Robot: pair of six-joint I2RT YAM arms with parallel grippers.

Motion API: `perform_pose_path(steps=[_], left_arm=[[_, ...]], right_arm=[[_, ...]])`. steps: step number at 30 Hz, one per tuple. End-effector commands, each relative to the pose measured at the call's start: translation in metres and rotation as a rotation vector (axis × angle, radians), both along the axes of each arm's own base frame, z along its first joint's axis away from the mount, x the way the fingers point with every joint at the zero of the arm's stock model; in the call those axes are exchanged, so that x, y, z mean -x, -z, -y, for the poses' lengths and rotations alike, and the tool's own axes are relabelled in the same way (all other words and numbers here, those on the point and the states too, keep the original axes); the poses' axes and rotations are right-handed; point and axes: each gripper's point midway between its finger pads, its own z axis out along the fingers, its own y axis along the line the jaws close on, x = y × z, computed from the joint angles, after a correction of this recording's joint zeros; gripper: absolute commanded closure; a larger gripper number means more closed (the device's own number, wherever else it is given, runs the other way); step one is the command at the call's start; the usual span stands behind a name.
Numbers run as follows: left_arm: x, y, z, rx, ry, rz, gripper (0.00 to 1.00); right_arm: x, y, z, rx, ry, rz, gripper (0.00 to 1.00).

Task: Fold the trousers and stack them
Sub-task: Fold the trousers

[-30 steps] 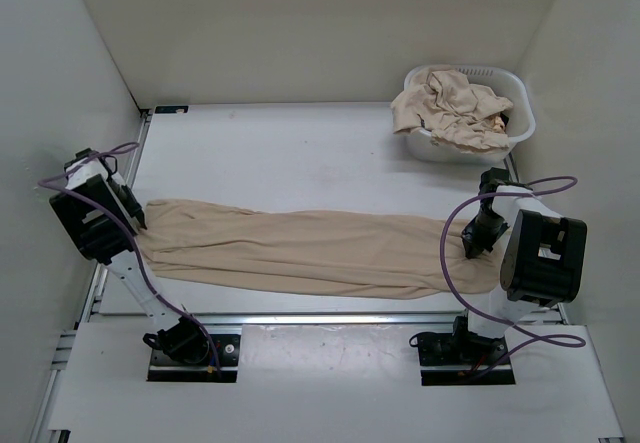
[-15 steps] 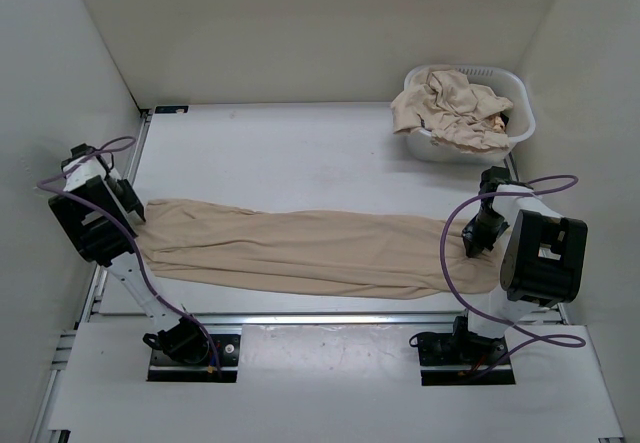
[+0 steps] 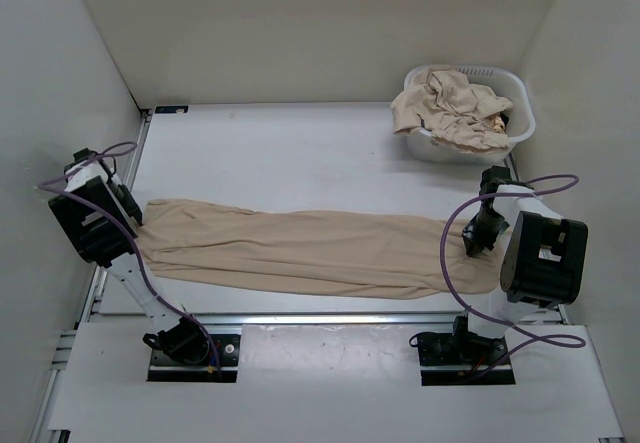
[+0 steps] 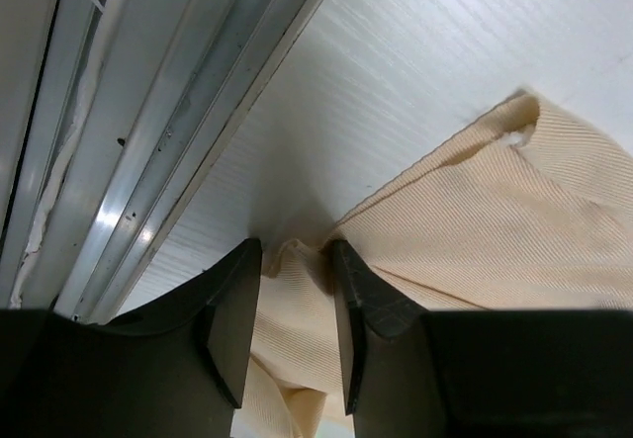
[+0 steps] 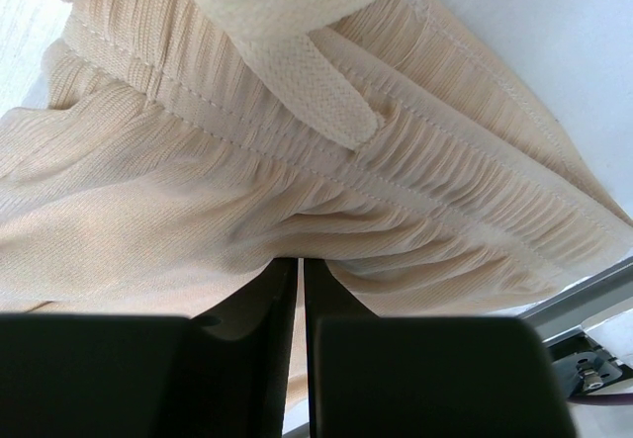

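Beige ribbed trousers (long, wrinkly) lie flat; L jaws closing on cloth, R jaws pinch cloth.

The trousers — soft beige, wrinkly — lie stretched out flat, lengthwise left to right.

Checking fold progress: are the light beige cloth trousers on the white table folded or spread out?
Spread out: the trousers lie full length across the table, no crosswise fold.

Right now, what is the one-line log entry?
light beige cloth trousers: flat on white table | left gripper: closing on leg end | right gripper: shut on waistband
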Motion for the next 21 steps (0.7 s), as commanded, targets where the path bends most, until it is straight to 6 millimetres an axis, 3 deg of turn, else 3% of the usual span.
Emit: perform_pose_path(steps=[1, 4, 5, 7, 10, 16, 21], left_arm=[[0.004, -0.011, -0.002, -0.023, -0.007, 0.022, 0.55], [0.003, -0.008, -0.004, -0.031, -0.009, 0.018, 0.71], [0.000, -0.008, -0.008, -0.043, -0.011, 0.017, 0.86], [-0.003, -0.014, -0.011, -0.055, -0.011, 0.035, 0.86], [-0.016, -0.042, -0.012, -0.107, 0.005, 0.095, 0.86], [-0.033, -0.088, 0.003, -0.152, 0.053, 0.190, 0.86], [-0.037, -0.108, 0.011, -0.165, 0.074, 0.216, 0.86]], right_arm=[[-0.012, -0.017, 0.007, 0.027, -0.002, 0.052, 0.91], [-0.013, -0.019, 0.007, 0.029, -0.002, 0.061, 0.91], [-0.013, -0.019, 0.007, 0.029, -0.002, 0.061, 0.91], [-0.016, -0.021, 0.007, 0.030, -0.002, 0.070, 0.91], [-0.017, -0.023, 0.007, 0.032, -0.002, 0.079, 0.91], [-0.014, -0.021, 0.007, 0.030, -0.002, 0.070, 0.91], [-0.014, -0.021, 0.007, 0.030, -0.002, 0.070, 0.91]])
